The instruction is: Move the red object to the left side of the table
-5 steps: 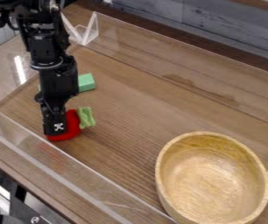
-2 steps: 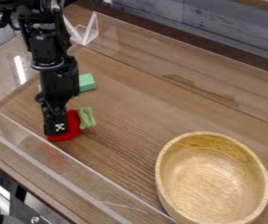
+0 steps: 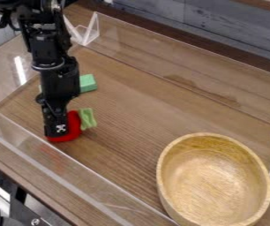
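The red object (image 3: 69, 122) rests low on the table (image 3: 161, 97) near its left front corner, with its small light-green piece (image 3: 86, 117) sticking out to the right. My black gripper (image 3: 57, 131) points straight down and is shut on the red object. The fingers hide much of the toy's left side. Whether the toy touches the tabletop cannot be told.
A green rectangular block (image 3: 88, 83) lies just behind the arm. A large wooden bowl (image 3: 214, 181) fills the front right corner. Low clear plastic walls (image 3: 32, 150) run close along the front and left of the gripper.
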Controlling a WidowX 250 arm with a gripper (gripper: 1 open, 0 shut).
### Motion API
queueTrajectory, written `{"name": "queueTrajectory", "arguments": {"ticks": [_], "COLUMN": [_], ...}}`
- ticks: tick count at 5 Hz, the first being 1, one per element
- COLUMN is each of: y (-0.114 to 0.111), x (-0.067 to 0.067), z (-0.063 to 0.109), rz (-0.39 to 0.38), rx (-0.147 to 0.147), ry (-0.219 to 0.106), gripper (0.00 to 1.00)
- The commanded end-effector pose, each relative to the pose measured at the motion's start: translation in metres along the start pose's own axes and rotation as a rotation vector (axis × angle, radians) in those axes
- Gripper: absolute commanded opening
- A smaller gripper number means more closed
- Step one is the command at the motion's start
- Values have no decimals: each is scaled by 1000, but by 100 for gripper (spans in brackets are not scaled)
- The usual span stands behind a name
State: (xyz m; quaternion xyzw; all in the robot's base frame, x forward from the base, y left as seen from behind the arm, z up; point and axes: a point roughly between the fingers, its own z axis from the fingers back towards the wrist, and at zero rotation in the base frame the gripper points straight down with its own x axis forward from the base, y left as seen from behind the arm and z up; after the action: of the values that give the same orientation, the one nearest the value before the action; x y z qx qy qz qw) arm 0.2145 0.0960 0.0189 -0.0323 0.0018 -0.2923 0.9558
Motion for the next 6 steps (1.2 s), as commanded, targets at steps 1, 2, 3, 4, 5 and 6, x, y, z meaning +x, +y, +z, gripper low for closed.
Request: {"name": "queueTrajectory", "arguments": {"ticks": [1, 2, 3, 4, 5, 6], "y": [-12, -12, -13, -13, -13, -13], "x": [3, 5, 6, 8, 9, 11], "z": [-10, -10, -10, -10, -10, -10], "rz": [-14, -11, -8, -5, -1, 2], "rx": [-45, -45, -46, -46, -45, -45], "ry": [13, 10, 7, 4, 2, -2], "gripper": [0, 0, 0, 0, 0, 0]}}
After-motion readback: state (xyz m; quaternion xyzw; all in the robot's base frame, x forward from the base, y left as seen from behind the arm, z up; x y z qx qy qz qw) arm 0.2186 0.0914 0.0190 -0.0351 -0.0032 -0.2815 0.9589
